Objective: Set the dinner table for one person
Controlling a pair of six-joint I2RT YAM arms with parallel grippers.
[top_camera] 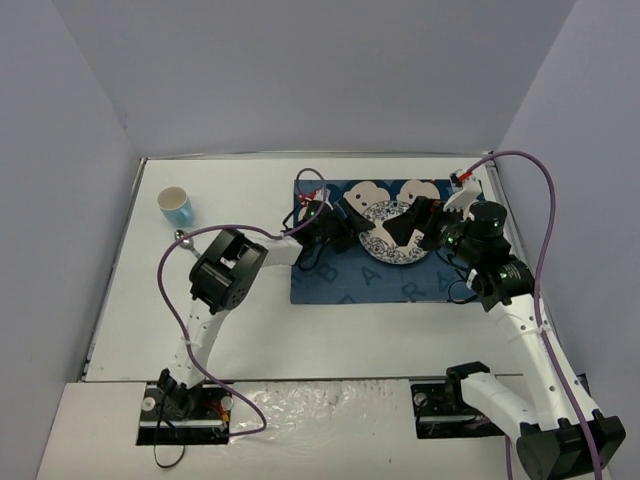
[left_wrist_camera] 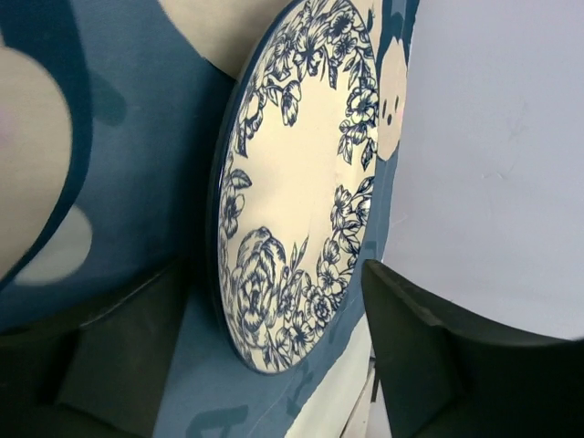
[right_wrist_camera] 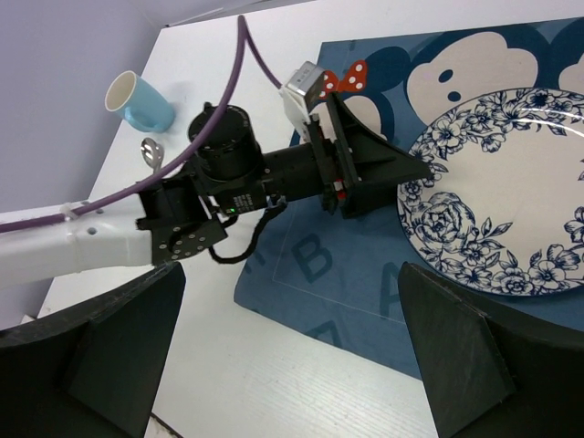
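Settling, apparently, the plate [top_camera: 393, 232] on the blue placemat [top_camera: 340, 285] amid the white worktop [top_camera: 300, 340], with left claw [top_camera: 350, 225] and right claw [top_camera: 408, 225] flanking it, both spread wide, gripping nothing. Likely calls next for fetching cup [top_camera: 176, 206] and spoon [top_camera: 183, 238] from far left.

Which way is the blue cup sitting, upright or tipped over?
Upright. The blue cup stands on its base on the dinner table, its white open mouth facing up.
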